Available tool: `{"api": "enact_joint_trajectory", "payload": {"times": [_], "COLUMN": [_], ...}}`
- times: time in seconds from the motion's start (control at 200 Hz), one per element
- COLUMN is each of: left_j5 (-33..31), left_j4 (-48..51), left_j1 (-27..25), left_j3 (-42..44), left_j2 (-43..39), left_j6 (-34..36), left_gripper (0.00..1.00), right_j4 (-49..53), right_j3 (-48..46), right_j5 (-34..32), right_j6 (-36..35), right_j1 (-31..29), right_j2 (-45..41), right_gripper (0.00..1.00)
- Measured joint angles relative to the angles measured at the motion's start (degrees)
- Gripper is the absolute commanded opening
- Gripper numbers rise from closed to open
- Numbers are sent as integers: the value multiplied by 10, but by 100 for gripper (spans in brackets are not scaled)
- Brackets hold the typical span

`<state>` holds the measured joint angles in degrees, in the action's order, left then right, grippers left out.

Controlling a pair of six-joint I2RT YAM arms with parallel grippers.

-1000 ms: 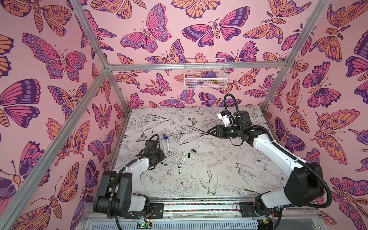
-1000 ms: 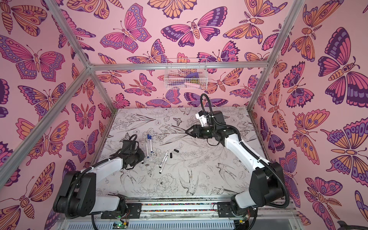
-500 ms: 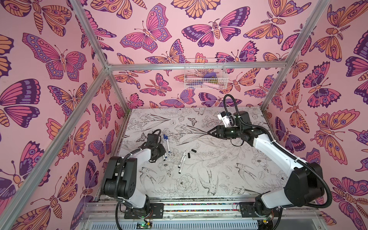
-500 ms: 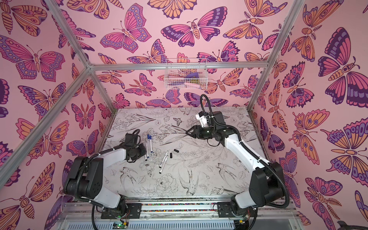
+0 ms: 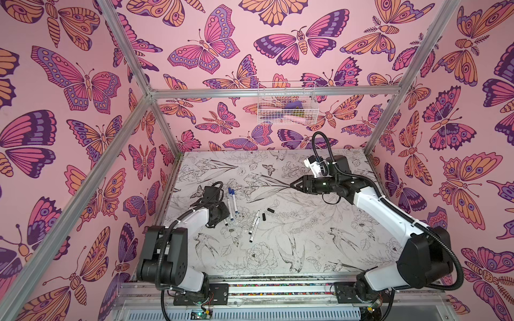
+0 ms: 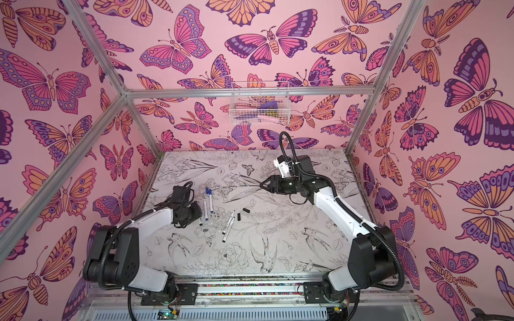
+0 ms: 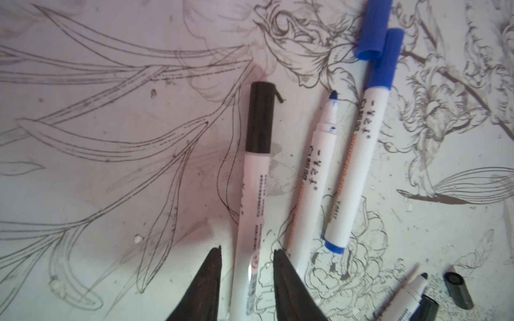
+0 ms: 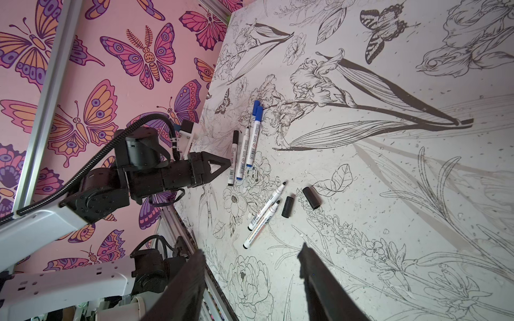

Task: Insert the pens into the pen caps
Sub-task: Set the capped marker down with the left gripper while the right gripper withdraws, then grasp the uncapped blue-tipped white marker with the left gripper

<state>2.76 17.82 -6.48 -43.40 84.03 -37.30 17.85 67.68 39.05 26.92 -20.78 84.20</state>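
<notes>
Release on the left side: left gripper (image 7: 247,250) shut tight a second ago, now parted a little, dark fingers (image 7: 207,280) either side of the black-capped pen (image 7: 251,200), a strip of table (image 7: 111,194) visible on each side of the barrel. Gripping nothing, then; only straddling the lower barrel of that pen, flat on the left part of the table. Just beside it an uncapped blue pen (image 7: 308,189), then a blue-capped pen (image 7: 358,155), with a loose blue cap (image 7: 372,27) against or just beside its capped end; hard to tell which. Nearer the middle, two uncapped black pens (image 8: 266,206) side by side, and two loose black caps (image 8: 288,207) close to their tips, all in the same places as a second ago. Left arm (image 5: 192,219) with its big black joint higher in both top views than a second ago. Right gripper (image 8: 251,248) held above the far middle of the table, barely changed from the earlier frames, only partly open and empty, well apart from every pen and cap.
</notes>
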Motion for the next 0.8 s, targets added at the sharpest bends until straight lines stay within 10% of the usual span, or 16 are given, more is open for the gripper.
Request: {"api": "enact_joint_trajectory", "payload": {"times": [0.801], "left_j5": [-28], "left_j4": [35], "left_j1": [-57], "left_j3": [-74], "left_j2": [79], "left_j6": [10], "left_gripper": [35], "right_j4": [21], "right_j3": [0], "right_j5": [-5], "right_j6": [-15], "right_j1": [-3], "right_j2": [0], "right_gripper": [56]}}
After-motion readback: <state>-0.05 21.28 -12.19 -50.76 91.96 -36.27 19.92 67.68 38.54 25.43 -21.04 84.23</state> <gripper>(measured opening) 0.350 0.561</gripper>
